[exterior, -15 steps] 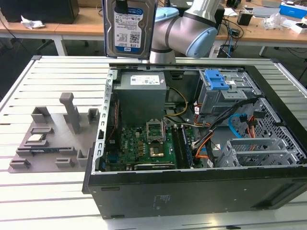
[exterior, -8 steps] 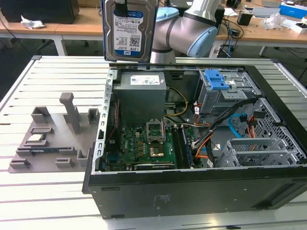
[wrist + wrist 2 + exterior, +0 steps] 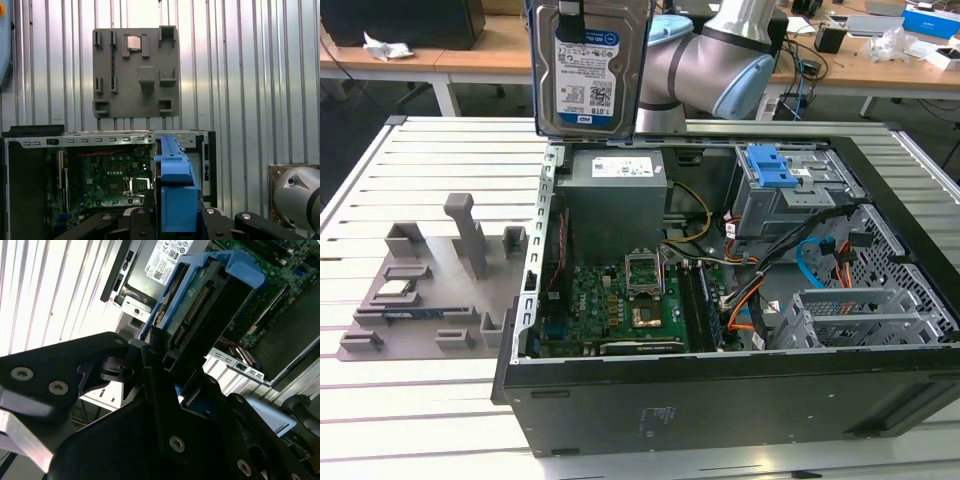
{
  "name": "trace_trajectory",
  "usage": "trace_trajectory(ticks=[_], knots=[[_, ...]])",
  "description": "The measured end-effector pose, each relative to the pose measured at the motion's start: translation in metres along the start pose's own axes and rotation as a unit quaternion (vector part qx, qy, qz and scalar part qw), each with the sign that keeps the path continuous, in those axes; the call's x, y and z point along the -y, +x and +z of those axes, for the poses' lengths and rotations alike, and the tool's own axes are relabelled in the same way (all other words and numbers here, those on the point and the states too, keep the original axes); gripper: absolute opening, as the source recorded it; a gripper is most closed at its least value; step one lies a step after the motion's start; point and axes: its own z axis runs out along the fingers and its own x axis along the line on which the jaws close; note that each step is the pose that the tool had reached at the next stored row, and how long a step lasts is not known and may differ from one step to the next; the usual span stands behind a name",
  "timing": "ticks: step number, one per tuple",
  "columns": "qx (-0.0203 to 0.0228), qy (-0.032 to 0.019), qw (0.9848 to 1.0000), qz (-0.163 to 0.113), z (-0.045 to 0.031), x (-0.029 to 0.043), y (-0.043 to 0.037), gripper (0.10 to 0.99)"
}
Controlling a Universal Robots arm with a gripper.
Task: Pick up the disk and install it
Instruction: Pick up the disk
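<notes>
While the gripper [image 3: 154,349] clamps shut on the disk [image 3: 590,70] at its blue-framed edge, the disk hangs upright in the air above the open computer case [image 3: 670,410] on the slatted table [image 3: 420,420]. In the exterior view the disk sits at twelve o'clock from the grey power supply [image 3: 617,200]. A grey parts tray [image 3: 430,300] lies at nine o'clock from the case.

Open computer case [image 3: 720,412] on slatted table [image 3: 410,425]; grey fixture plate [image 3: 438,292] beside it.
</notes>
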Motion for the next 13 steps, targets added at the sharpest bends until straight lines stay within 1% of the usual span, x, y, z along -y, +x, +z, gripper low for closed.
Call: trace_trajectory(ticks=[3, 4, 6, 13], knots=[[0.0000, 0.0000, 1.0000, 0.000, -0.0001, 0.0002, 0.0055, 0.365], [0.0000, 0.0000, 1.0000, 0.000, -0.0001, 0.0003, 0.0090, 0.365], [0.0000, 0.0000, 1.0000, 0.000, -0.0001, 0.0004, 0.0128, 0.365], [0.0000, 0.0000, 1.0000, 0.000, -0.0001, 0.0011, 0.0323, 0.365]])
